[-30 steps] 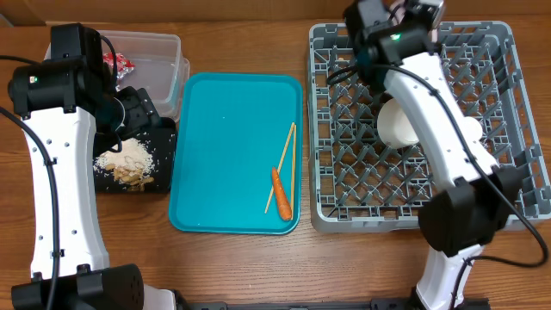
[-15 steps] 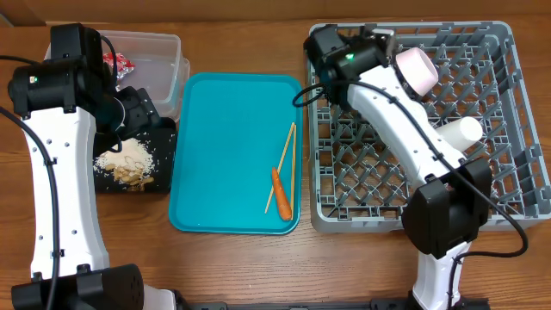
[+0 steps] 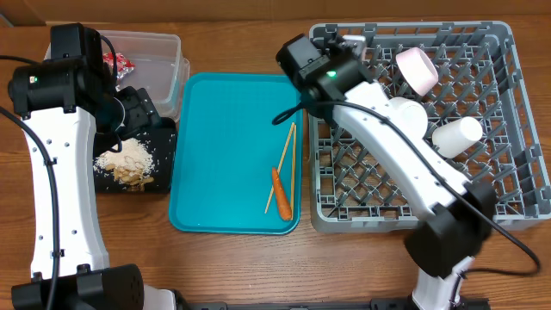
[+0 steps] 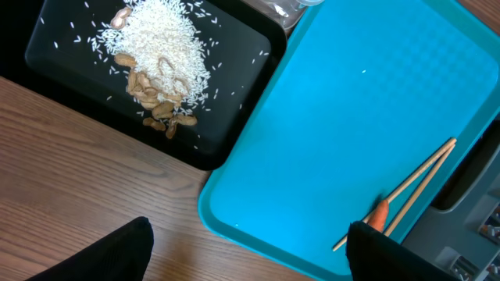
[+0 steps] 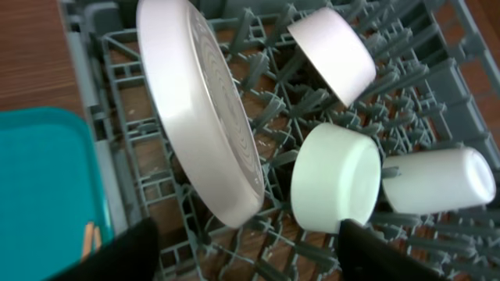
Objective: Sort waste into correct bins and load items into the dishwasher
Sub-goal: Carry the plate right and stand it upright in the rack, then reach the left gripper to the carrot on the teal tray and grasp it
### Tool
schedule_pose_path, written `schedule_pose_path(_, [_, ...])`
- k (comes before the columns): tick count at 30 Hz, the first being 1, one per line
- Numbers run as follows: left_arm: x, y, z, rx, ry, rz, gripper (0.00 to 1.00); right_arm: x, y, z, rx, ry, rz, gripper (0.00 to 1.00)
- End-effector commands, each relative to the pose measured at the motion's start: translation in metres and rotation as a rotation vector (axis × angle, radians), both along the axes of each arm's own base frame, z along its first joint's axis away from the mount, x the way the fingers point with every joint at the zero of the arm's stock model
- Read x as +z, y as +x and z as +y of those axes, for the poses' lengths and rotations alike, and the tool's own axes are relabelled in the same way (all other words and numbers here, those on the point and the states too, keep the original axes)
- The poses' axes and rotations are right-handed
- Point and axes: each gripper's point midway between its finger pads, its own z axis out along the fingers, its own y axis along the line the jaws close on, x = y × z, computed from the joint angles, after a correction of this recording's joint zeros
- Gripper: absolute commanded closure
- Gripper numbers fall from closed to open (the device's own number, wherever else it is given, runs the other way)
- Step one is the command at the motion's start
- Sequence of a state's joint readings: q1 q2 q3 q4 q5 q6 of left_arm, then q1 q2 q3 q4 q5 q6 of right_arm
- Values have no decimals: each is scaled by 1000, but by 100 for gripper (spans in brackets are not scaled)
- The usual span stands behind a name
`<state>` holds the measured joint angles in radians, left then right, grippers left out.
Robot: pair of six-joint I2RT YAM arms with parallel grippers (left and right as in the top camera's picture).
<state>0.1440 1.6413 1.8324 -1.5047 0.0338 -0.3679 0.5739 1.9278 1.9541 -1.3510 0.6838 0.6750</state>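
- Grey lattice rack (image 5: 76,55) holds a glossy round white plate (image 5: 195,109) on edge.
- Loose rice grains (image 4: 156,39) on smooth black tray (image 4: 234,125).
- Left pincer (image 4: 250,254) and right pincer (image 5: 246,254) spread wide, empty.

A teal serving tray (image 3: 225,155) — rounded at its corners — lies flat on the wooden table (image 3: 241,269).

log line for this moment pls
left tool open, empty | right tool open, empty, at rack edge | carrot, chopsticks on teal tray
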Motion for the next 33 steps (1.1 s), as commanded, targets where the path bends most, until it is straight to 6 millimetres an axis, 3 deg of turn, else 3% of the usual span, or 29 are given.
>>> schedule_pose_path(1, [0, 0, 0, 14, -10, 0, 17, 72, -19, -21, 5, 218, -114, 4])
schedule_pose_path(4, [0, -1, 0, 14, -11, 4, 13, 83, -41, -6, 266, 415, 14, 0])
schedule_pose_path(6, [0, -1, 0, 13, -11, 5, 13, 80, -64, 20, 480, 529, 130, 0])
schedule_pose_path(9, [-1, 0, 0, 14, -12, 8, 13, 66, -86, 40, 551, 598, 242, 0])
schedule_pose_path(14, [-2, 0, 0, 14, -12, 10, 13, 19, -112, 78, 630, 573, 370, 0])
schedule_pose_path(18, [-4, -2, -1, 14, -14, 20, 13, -34, -129, 100, 604, 583, 455, 3])
schedule_pose_path(20, [-8, -3, -4, 6, -20, 32, 14, -42, -129, 95, 550, 543, 451, 4])
schedule_pose_path(24, [-14, -5, -28, -59, -48, 55, 14, -33, -120, 81, 496, 528, 396, 3])
schedule_pose_path(27, [-29, -6, -83, -196, -105, 75, 13, -25, -113, 57, 434, 533, 365, 3])
schedule_pose_path(29, [-52, -13, -129, -275, -146, 106, 11, -20, -108, 34, 373, 526, 348, 3])
schedule_pose_path(33, [-94, -33, -197, -350, -218, 157, 12, -9, -105, -17, 241, 498, 311, 3])
